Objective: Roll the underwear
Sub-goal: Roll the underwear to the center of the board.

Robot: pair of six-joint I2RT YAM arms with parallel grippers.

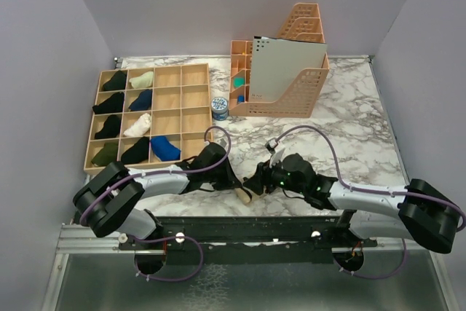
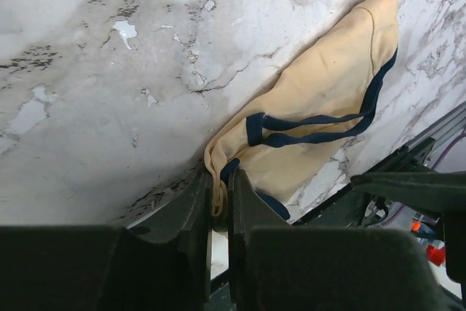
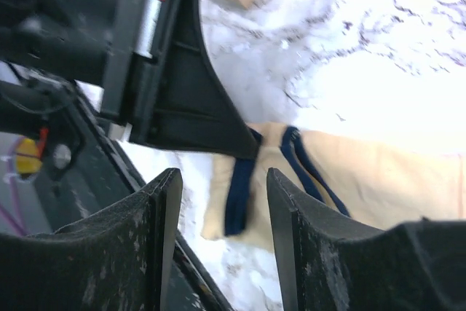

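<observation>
Glossy white marble-veined table [image 1: 349, 121]. Your underwear [image 2: 328, 100] is soft cream cloth with navy trim, folded into a long strip at the near edge, centre. Left gripper [image 2: 220, 198] pinches its end; right gripper [image 3: 218, 194] stands parted just beside.

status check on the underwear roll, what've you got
Left gripper shut on one end of the underwear. Right gripper open, close beside it. Underwear folded long on the table, near edge. Nothing else on the cloth.

Lab test booth: grey walls [image 1: 218, 5], alu mounting rail [image 1: 80, 242].
</observation>
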